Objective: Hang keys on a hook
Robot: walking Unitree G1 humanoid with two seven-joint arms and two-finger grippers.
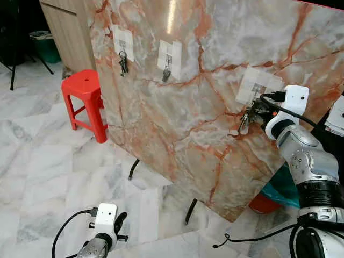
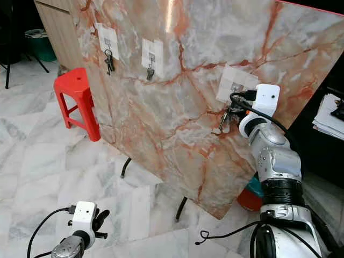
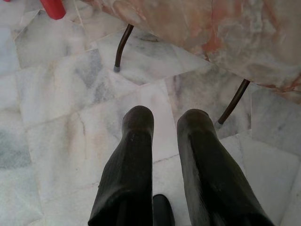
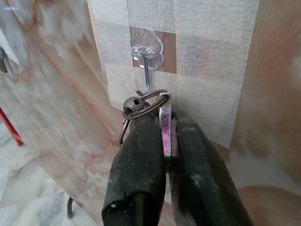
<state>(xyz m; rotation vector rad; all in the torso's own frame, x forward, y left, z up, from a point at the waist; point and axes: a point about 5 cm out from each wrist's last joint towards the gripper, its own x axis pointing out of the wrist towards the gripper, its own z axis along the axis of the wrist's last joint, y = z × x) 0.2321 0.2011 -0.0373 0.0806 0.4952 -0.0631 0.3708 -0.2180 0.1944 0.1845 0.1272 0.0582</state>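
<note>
Black fingers (image 4: 141,160) of the right gripper (image 4: 162,141) clench the keys (image 4: 164,129) just under the hook (image 4: 146,70).
Ring raised near the hook's tip, evidently for threading; left gripper (image 3: 164,141) hangs released over the floor (image 3: 56,117).

The black fingers (image 4: 141,160) hide most of the keys (image 4: 165,129), leaving the ring, a small bead and a purple-tinted sliver showing in the right wrist view. Whether the ring sits over the hook (image 4: 146,80) cannot be told.
</note>
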